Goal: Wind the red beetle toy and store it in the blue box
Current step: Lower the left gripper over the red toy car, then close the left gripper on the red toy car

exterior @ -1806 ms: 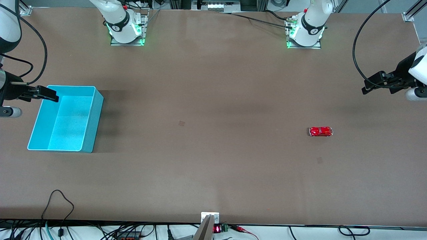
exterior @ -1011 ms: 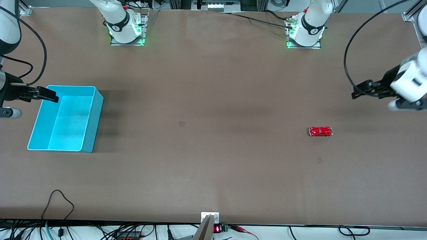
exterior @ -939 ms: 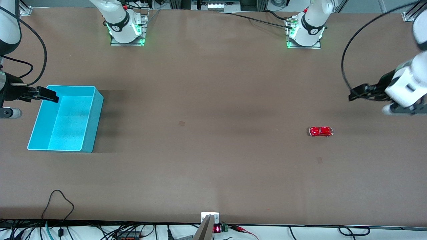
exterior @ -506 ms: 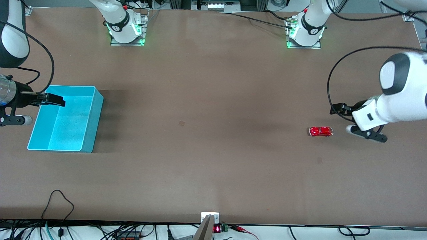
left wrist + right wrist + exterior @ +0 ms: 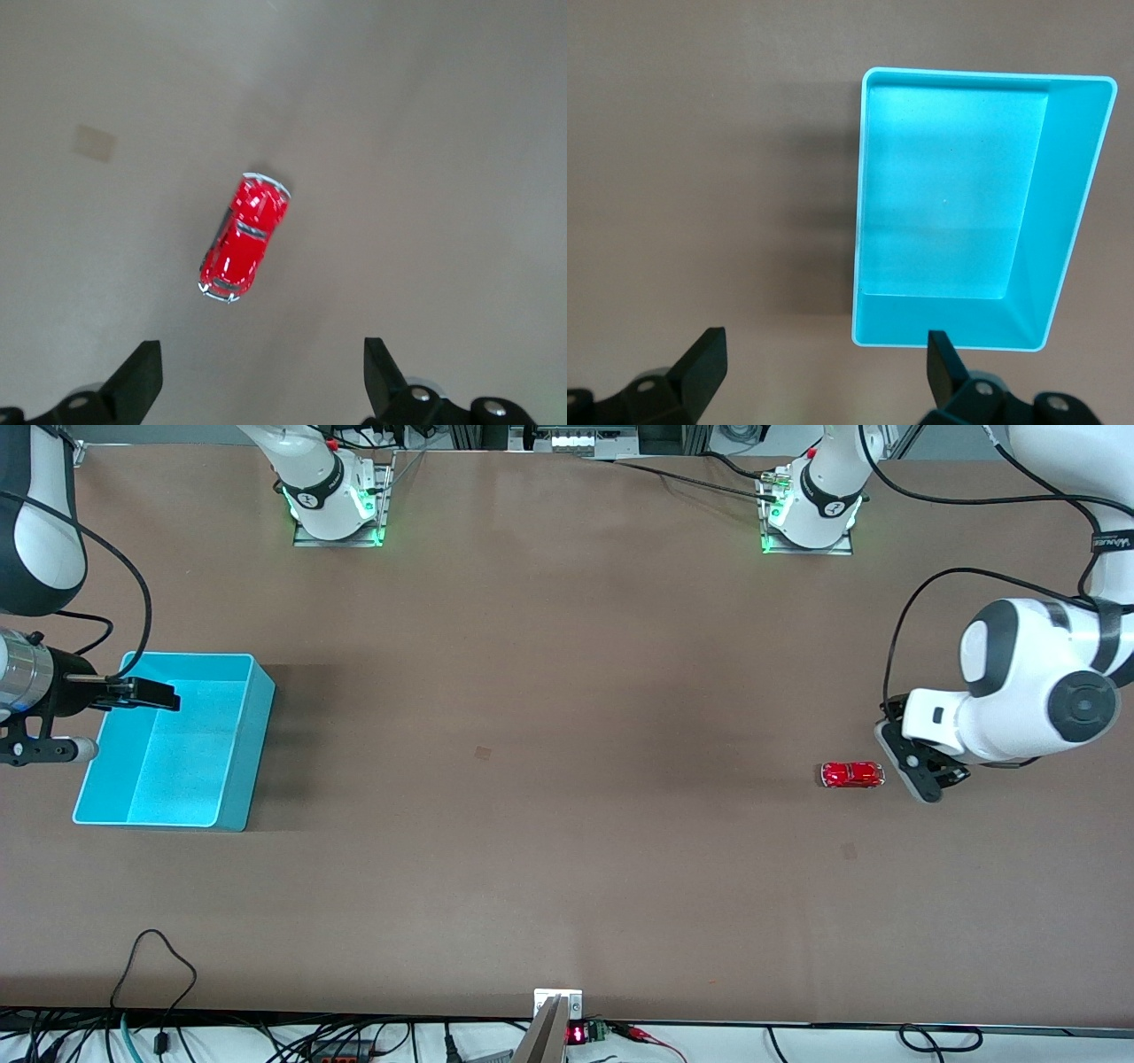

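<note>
The red beetle toy (image 5: 852, 774) lies on the brown table toward the left arm's end; it also shows in the left wrist view (image 5: 244, 237). My left gripper (image 5: 899, 737) points down over the bare table just beside the toy. Its jaws are wide open and empty, and the toy lies ahead of them, not between them (image 5: 261, 382). The blue box (image 5: 253, 753) stands empty at the right arm's end; it also shows in the right wrist view (image 5: 858, 221). My right gripper (image 5: 149, 693) hovers open and empty over the box's outer rim (image 5: 824, 367).
The two arm bases (image 5: 335, 505) (image 5: 811, 509) stand at the table's back edge. Cables (image 5: 151, 957) trail along the edge nearest the front camera. Small dark marks (image 5: 482, 753) (image 5: 849, 851) show on the tabletop.
My left arm swung in from the table's end and turned its gripper down beside the toy. My right gripper shifted slightly inward over the box's rim. Toy and box have not moved.
</note>
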Motion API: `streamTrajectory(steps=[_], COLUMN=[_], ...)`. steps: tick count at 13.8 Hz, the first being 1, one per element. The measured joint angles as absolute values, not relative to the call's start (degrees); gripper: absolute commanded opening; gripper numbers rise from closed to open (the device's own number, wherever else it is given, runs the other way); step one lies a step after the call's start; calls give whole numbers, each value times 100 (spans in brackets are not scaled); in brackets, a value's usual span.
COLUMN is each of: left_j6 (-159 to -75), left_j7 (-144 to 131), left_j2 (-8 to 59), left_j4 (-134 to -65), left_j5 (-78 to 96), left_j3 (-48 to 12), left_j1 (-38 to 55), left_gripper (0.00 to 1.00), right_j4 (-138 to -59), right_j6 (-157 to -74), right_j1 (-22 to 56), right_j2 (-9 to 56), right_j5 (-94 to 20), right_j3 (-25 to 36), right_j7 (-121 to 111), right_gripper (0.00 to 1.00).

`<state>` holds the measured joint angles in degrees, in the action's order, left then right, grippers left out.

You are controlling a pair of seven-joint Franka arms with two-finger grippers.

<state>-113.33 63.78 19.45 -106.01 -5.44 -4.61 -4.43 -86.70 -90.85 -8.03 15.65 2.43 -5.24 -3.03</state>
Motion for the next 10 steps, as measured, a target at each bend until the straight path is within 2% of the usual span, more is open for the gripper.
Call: streamTrajectory(steps=[2, 6, 10], left_j6=[-11671, -13249, -14259], left_j7=[7067, 7868, 7937], left_j2=[1953, 2107, 2163], left_j4=[-10835, -11489, -12174], left_j5=[-759, -795, -796], left_j3=[-534, -540, -540], left_j1=[-426, -487, -524], left_gripper=[100, 100, 100], right_j4=[-8671, -8670, -8670], right_j6=[-9069, -8899, -8855], right_j1=[-802, -799, -800], right_j2=[1621, 1682, 1682], right_j5=[243, 243, 243], right_j3=[-524, -526, -526], right_j7=[-303, -303, -303], right_gripper=[100, 100, 100])
